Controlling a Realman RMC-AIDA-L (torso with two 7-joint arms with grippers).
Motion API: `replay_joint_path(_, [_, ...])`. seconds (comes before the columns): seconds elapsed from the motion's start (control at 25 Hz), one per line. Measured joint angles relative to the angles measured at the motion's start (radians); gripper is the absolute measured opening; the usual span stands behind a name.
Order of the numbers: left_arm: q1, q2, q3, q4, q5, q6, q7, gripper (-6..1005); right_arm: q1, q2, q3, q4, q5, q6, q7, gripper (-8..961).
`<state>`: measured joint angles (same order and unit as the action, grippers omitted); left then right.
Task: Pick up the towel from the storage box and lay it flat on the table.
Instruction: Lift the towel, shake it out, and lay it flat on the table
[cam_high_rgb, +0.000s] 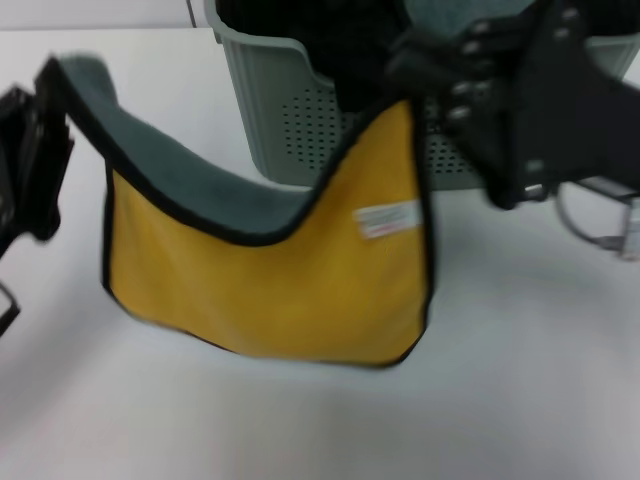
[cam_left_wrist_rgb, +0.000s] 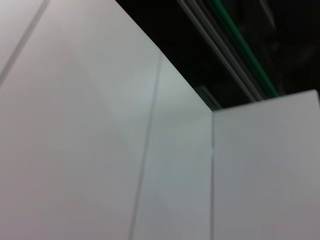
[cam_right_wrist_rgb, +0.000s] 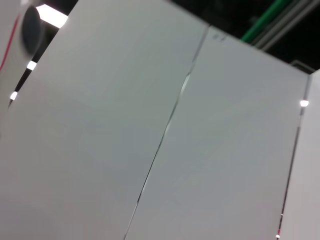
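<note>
The towel (cam_high_rgb: 270, 290) hangs stretched between my two grippers above the table (cam_high_rgb: 500, 390), in front of the storage box (cam_high_rgb: 268, 120). Its yellow side with the small white label faces me. The grey-green side shows along the sagging top edge. My left gripper (cam_high_rgb: 48, 85) holds the towel's left top corner at the far left. My right gripper (cam_high_rgb: 410, 75) holds the right top corner just in front of the box. The towel's bottom edge hangs close to the tabletop. Both wrist views show only white panels and a dark ceiling.
The storage box stands at the back centre with something dark (cam_high_rgb: 340, 40) inside it. A grey cable (cam_high_rgb: 600, 225) hangs above the table at the right, from my right arm. White tabletop spreads in front of and beside the towel.
</note>
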<state>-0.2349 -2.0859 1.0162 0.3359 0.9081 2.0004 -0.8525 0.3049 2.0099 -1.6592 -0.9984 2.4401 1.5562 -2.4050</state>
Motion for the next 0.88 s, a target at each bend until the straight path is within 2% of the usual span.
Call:
replay_joint_path(0.2, [0.115,-0.002,0.002,0.156,0.104,0.003,-0.15,14,-0.074,-0.018,0.057,-0.032,0.001,0.085,0.148,39])
replay_joint_path(0.36, [0.185,-0.004,0.025,0.27,0.198,0.032,-0.229,14,-0.168,-0.023,0.095,-0.096,-0.03,0.165,0.252,42])
replay_joint_path(0.56, [0.319,-0.004,0.168,0.416,0.171,0.038,-0.256,14,-0.336,-0.02,0.106,-0.218,-0.068,0.213,0.325,47])
replay_joint_path(0.68, [0.408,0.004,0.26,0.492,0.137,0.04,-0.254,14,-0.412,-0.009,0.091,-0.228,-0.072,0.239,0.326,50])
replay_joint_path(0.8, [0.47,0.014,0.315,0.539,0.11,0.04,-0.245,14,-0.43,0.0,0.066,-0.184,-0.071,0.245,0.312,53])
replay_joint_path(0.88, [0.473,0.017,0.324,0.536,0.114,0.04,-0.238,14,-0.421,0.002,0.051,-0.135,-0.065,0.249,0.289,54])
